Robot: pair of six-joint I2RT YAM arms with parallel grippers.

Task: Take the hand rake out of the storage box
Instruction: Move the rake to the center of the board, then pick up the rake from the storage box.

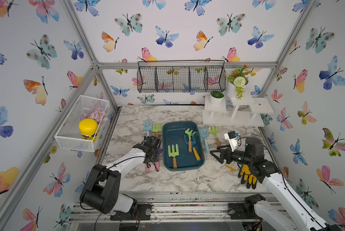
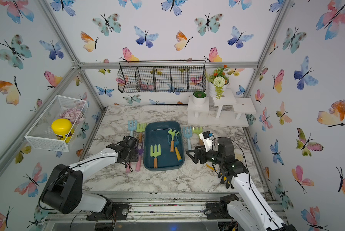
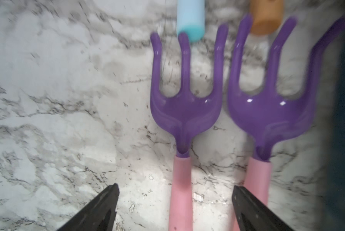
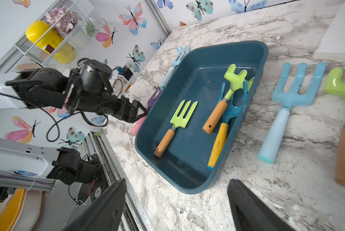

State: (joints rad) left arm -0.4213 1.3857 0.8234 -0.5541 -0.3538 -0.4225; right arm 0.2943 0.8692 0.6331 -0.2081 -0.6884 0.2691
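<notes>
In both top views the shallow dark teal-blue plastic storage box (image 1: 184, 163) sits mid-way across the marble-patterned tabletop (image 1: 187, 180). Inside it lie a light green plastic fork with a wooden handle (image 1: 173, 152) and, toward its right wall, a green plastic hand rake with a wooden handle (image 1: 189, 133) crossed over a blue hand rake with a yellow handle (image 1: 196, 156). The left claw (image 1: 154, 158) hangs just left of the box above two pink handles. The right claw (image 1: 217, 155) hovers just right of the box, its jaws apart and empty

In the left wrist view the left claw (image 3: 175, 200) has its jaws spread wide, gripping nothing. A purple plastic fork with a pink handle (image 3: 185, 112) lies flat on the tabletop with its handle running between the jaws. Right beside it lies a purple plastic hand rake with a pink handle (image 3: 267, 114), tines bent, the two heads about touching. This rake is outside the box, next to its dark wall (image 3: 343, 120)

In the right wrist view the right claw (image 4: 177, 200) is open above the tabletop near a box corner. The green hand rake's head rests against the box wall, its handle over the blue rake. A light blue plastic fork (image 4: 295, 94) lies on the tabletop just outside the box
</notes>
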